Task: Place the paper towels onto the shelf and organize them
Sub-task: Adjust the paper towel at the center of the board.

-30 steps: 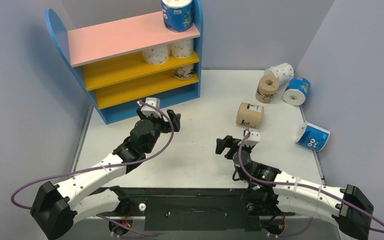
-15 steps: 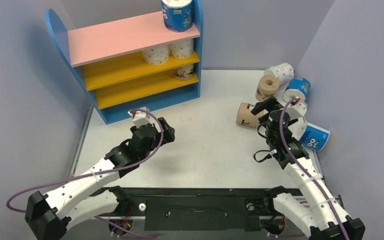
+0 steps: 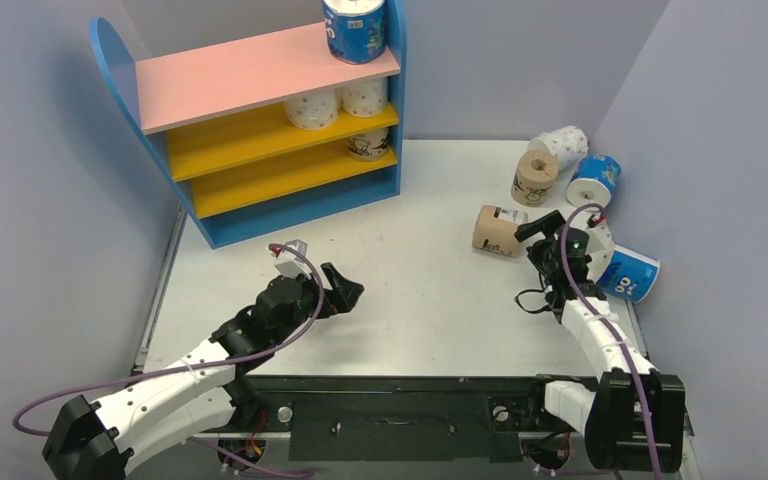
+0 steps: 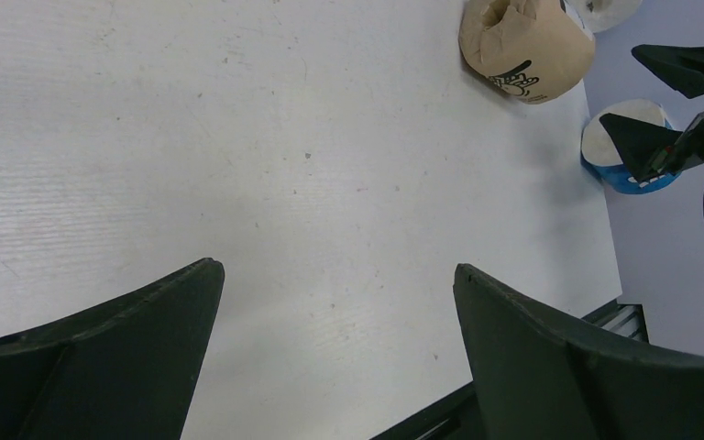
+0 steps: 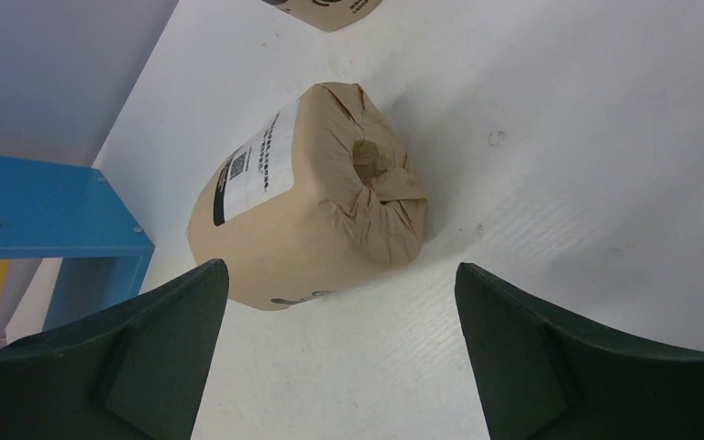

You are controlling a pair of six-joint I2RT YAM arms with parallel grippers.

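Observation:
The shelf (image 3: 230, 75) stands at the back left. It holds a blue-and-white roll (image 3: 354, 28) on the pink top, two dotted white rolls (image 3: 312, 108) on the upper yellow board and a tan roll (image 3: 368, 146) on the lower one. My right gripper (image 3: 538, 245) (image 5: 341, 275) is open, just short of a tan paper towel roll (image 3: 500, 231) (image 5: 312, 211) lying on its side, not touching it. My left gripper (image 3: 345, 290) (image 4: 337, 275) is open and empty over bare table in front of the shelf.
At the back right lie another tan roll (image 3: 534, 177), a dotted white roll (image 3: 560, 146) and a blue roll (image 3: 594, 180). A further blue roll (image 3: 628, 272) lies beside my right wrist near the right wall. Walls close in the table (image 3: 420, 290) on both sides.
My right arm swung from mid-table out to the right, up to the tan roll, jaws widening slightly. My left gripper drew back from the shelf's base and turned rightward.

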